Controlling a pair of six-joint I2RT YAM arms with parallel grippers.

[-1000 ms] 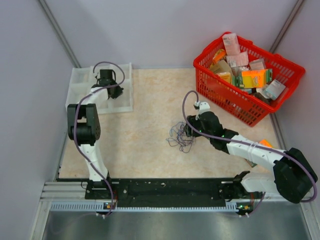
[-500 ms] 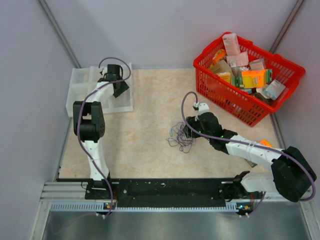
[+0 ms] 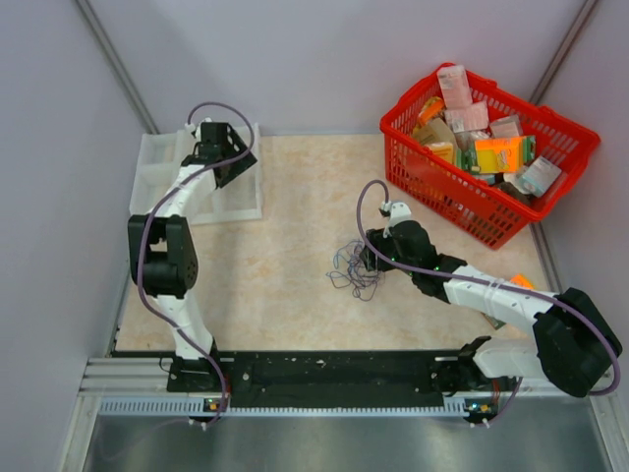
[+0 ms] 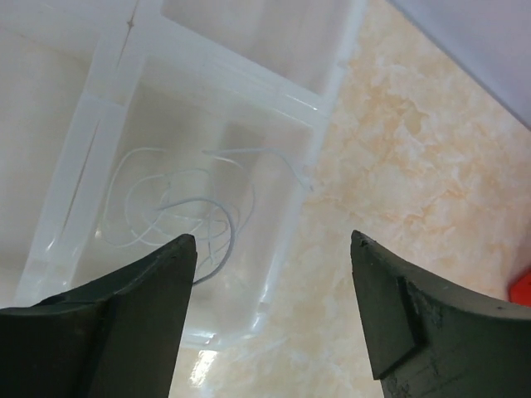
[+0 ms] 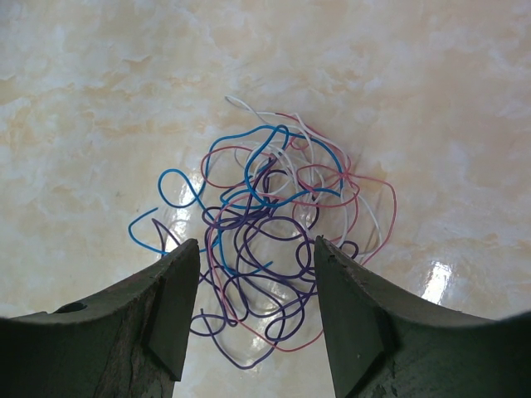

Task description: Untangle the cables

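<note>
- Cables (image 5: 274,249) lie in one loose knot (image 3: 354,267) on the table (image 3: 285,197), with blue, purple, pink and white strands crossing many times.
- Right claw (image 5: 253,249) hangs directly over the knot, jaws wide and holding nothing. The strands show between its two fingers.
- Left claw (image 4: 272,240) is well apart from the knot, over the tray (image 4: 323,108) at the far left corner, also wide and empty. One pale wire (image 4: 178,211) lies coiled in the tray compartment below it.
- Risk: closing straight down here would likely pinch several strands at once, because the middle of the knot is densest. A lift would then raise the whole clump instead of freeing one wire.
- Risk: pulling one strand while nothing pins the rest would probably drag the knot across the table or tighten its loops. The left claw is too far away to hold it down.
- Risk: the wires are very thin and lie flat, so the fingers may scrape the table or slip off and close on nothing.
- Safer target, by my judgement: the blue loop sticking out at the knot's edge, which looks least crossed.
</note>
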